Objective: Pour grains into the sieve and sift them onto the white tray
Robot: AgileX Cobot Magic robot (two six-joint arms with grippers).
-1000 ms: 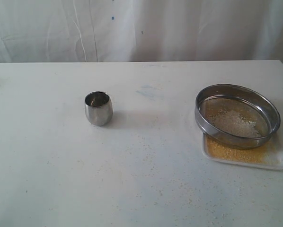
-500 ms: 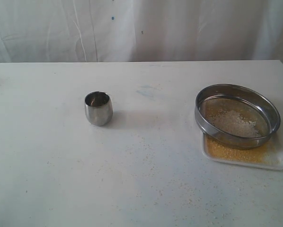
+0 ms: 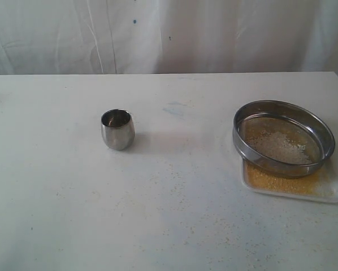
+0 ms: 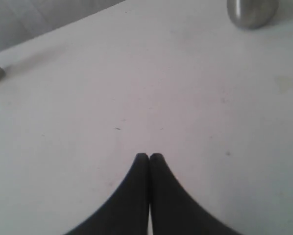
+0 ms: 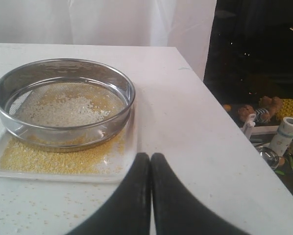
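Nearest, in each wrist view, a dark two-fingered hand is seen above the tabletop (image 3: 56,197). The left hand (image 4: 149,157) and the right hand (image 5: 151,157) are each pressed fully closed, with nothing held. Stray grains (image 3: 174,197) are scattered toward the front edge. Near the right edge the white tray (image 3: 332,192) is laid flat, and the sieve (image 3: 282,168) is rested on it, overhanging its far side. This stacking is judged deliberate: fine golden grains are let through the mesh onto the tray, while paler grains are kept on the mesh. Left of centre, well apart, a small steel cup (image 3: 117,130) is stood upright, judged clear of the sifting. A white curtain (image 3: 214,34) is hung beyond the far edge. Neither hand is shown in the exterior view. Only in the right wrist view is clutter (image 5: 286,132) seen past the right edge. Only the cup's base is caught in the left wrist view.
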